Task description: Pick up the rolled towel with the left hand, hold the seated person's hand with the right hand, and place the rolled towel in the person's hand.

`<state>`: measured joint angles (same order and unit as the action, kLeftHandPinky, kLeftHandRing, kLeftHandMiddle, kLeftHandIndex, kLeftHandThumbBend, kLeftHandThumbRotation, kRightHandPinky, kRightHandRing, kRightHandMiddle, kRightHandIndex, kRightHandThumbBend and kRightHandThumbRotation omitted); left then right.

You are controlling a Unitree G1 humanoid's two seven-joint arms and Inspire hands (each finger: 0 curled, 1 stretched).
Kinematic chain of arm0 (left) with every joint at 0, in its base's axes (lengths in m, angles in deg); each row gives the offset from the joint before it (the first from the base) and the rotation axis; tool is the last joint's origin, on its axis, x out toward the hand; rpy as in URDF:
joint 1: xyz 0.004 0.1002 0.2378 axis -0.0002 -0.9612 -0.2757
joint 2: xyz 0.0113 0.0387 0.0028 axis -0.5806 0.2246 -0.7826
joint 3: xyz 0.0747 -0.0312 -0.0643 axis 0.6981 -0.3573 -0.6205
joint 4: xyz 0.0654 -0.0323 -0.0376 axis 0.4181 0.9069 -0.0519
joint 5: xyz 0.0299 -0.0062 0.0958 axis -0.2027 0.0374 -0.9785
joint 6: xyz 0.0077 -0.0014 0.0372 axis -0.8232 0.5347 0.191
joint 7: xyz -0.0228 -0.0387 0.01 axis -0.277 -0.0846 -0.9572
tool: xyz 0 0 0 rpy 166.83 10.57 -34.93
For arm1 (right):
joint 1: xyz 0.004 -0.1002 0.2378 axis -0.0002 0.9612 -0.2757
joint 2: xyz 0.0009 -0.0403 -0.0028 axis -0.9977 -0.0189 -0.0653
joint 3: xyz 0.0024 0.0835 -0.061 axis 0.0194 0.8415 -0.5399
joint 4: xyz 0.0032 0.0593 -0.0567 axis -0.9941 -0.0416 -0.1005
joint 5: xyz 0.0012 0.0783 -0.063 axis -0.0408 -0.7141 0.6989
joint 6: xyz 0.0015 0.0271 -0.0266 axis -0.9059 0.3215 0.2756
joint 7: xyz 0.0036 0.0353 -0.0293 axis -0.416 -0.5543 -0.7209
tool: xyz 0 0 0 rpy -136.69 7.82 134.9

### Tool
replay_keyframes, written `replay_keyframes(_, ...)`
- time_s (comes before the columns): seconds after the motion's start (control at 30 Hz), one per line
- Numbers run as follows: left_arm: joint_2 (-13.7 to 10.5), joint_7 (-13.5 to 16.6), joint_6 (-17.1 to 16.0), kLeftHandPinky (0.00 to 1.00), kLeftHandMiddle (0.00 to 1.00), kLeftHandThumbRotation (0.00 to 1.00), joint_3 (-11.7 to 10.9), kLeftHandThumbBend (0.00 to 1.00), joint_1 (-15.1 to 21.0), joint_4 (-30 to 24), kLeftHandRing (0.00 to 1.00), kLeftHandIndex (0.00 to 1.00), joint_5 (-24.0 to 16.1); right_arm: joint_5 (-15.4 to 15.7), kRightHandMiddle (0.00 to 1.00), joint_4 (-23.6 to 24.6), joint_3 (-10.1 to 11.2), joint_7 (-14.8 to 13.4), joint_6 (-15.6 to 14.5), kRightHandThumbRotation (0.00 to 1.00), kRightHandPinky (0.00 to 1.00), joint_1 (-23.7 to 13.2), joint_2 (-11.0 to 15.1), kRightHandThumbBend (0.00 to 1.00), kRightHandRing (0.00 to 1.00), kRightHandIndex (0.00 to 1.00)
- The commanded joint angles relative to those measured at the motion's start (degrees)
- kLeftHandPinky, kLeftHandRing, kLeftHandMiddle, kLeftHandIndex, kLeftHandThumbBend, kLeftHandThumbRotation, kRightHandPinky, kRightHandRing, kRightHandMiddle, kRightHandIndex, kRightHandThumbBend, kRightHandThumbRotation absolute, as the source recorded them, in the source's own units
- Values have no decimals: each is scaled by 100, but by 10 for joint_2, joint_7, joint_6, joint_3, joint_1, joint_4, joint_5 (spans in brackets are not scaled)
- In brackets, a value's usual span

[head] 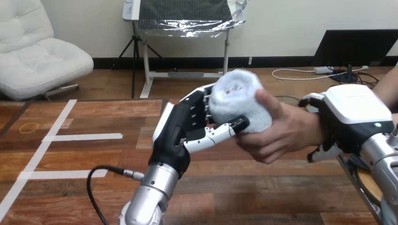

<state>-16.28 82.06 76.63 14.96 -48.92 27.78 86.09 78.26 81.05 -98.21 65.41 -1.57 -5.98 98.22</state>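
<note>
Left fingers [199, 101] curl round the back of the towel [237, 101] and the thumb [220, 132] crosses low in front, so my left hand [180, 126] has a full grip on it. The towel is up off the table [263, 187], between my left hand and the person's hand [277, 133], touching both. Their thumb presses its right side and their fingers cup in below. My right hand [352, 110] sits at the person's wrist [313, 126], with a digit over the top and more showing under it. I read that as wrapped round the wrist. Step, as I judge it: the hand-over, towel going into their palm, release not yet done. The next move calls for easing the left thumb and fingers open, then backing the left hand away to the left without dragging the towel, while the right hand keeps the wrist steady. Hard to tell: whether the towel rests fully on their palm, since the contact is hidden behind it. Most of the right fingers are hidden by the shell and wrist. The person's forearm and my right arm are cut off at the right edge.
</note>
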Motion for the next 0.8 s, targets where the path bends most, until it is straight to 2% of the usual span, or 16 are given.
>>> replay_keyframes(0.0, -1, -53, 5, 81, 87, 26, 46, 78, 29, -75, 86, 90, -10, -11, 89, 56, 17, 15, -13, 0, 79, -3, -14, 84, 88, 84)
replay_keyframes(0.37, -10, -75, 26, 84, 91, 30, 35, 80, 15, -104, 90, 92, -23, -24, 91, 96, 30, 40, -27, 0, 83, 13, -14, 84, 92, 85)
replay_keyframes(0.57, -12, -80, 30, 84, 92, 30, 31, 80, 10, -112, 91, 92, -28, -38, 91, 106, 40, 38, -17, 0, 84, 22, -14, 85, 92, 85)
replay_keyframes(0.77, -14, -81, 30, 85, 92, 31, 28, 80, 4, -116, 92, 92, -31, -46, 91, 124, 48, 47, -17, 0, 84, 31, -12, 86, 92, 85)
